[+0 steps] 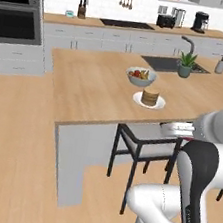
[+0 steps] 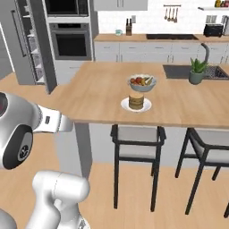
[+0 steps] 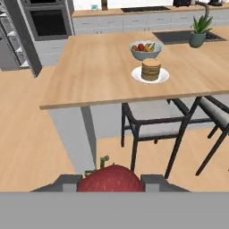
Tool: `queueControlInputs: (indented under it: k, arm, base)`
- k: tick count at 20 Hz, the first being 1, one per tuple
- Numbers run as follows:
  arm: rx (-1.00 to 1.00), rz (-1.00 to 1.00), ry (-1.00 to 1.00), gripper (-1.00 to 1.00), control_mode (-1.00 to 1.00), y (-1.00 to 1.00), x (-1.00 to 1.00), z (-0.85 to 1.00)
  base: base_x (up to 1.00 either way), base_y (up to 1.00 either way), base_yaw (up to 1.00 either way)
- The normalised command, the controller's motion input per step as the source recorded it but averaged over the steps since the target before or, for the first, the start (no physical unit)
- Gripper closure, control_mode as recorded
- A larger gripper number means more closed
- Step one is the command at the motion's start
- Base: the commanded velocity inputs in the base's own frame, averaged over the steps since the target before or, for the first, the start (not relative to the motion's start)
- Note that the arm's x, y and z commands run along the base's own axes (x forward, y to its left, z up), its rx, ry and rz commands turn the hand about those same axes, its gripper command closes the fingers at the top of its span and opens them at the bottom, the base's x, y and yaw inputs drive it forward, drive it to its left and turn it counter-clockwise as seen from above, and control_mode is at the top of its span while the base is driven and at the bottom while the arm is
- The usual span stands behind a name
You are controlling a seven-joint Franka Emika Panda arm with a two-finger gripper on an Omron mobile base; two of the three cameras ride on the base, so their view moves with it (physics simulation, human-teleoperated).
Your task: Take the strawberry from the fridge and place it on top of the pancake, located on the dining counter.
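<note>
Red strawberry (image 3: 110,179) sits clamped between my gripper's (image 3: 110,182) half-spread fingers (image 3: 67,182), low before the dining counter (image 3: 103,67); the pancake (image 3: 150,69) waits on it. I read no writing anywhere.

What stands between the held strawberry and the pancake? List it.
In the hand view, the gripper holds the strawberry. Between it and the pancake stand a dark-framed stool and the dining counter edge.
</note>
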Motion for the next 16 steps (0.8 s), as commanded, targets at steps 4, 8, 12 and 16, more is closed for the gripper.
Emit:
queueControlInputs:
  k: [4,8,12,16]
  arm:
    - [0.0,0.0,0.0,1.0,1.0,0.0,0.0,0.0]
    - [0.0,0.0,0.0,1.0,1.0,0.0,0.0,0.0]
    - [0.0,0.0,0.0,1.0,1.0,0.0,0.0,0.0]
    - [0.0,0.0,0.0,1.0,1.0,0.0,0.0,0.0]
  base:
    - [0.59,-0.99,0.42]
    - [0.86,-0.64,0.34]
    - [1.0,-0.21,0.21]
    - [0.97,-0.07,0.02]
